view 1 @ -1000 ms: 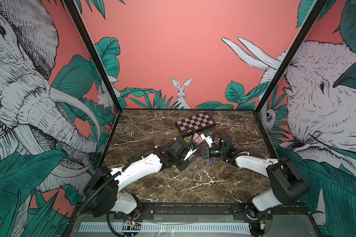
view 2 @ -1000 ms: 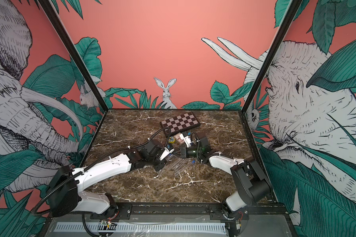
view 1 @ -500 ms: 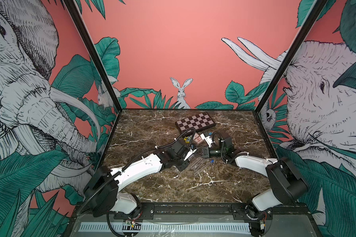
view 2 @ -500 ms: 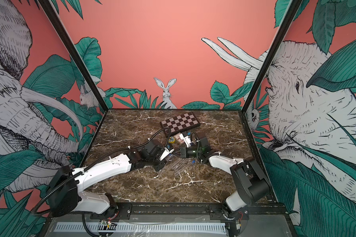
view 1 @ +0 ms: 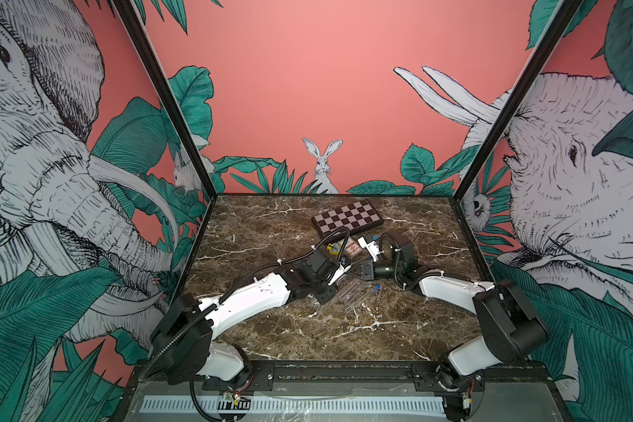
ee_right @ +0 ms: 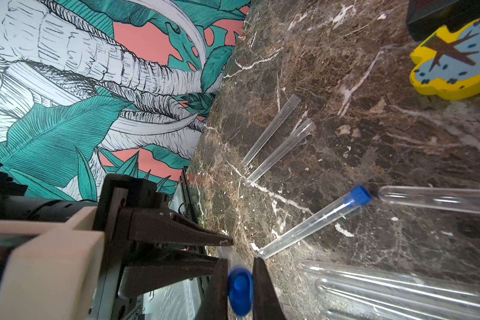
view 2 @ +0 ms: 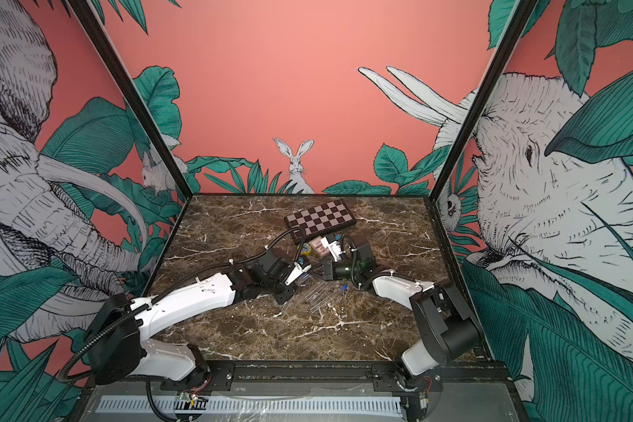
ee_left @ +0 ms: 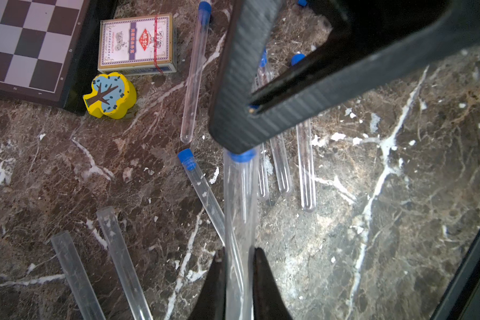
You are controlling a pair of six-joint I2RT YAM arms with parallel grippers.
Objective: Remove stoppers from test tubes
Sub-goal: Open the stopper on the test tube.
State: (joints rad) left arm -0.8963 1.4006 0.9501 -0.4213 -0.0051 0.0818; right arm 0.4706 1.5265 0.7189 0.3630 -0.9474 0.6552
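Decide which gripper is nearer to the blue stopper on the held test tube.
Right. The right gripper is shut on the blue stopper itself; the left gripper grips the same test tube farther down its clear body.

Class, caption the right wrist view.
Right end effector grips a blue stopper; left end effector holds its test tube.

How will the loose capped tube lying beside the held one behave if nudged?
Likely rolls: the capped tube is a smooth round cylinder lying flat on polished marble. Its blue stopper looks wider than the tube, so it may curve as it rolls. Probably stiff, light and slippery to grip: thin clear wall, seemingly empty.
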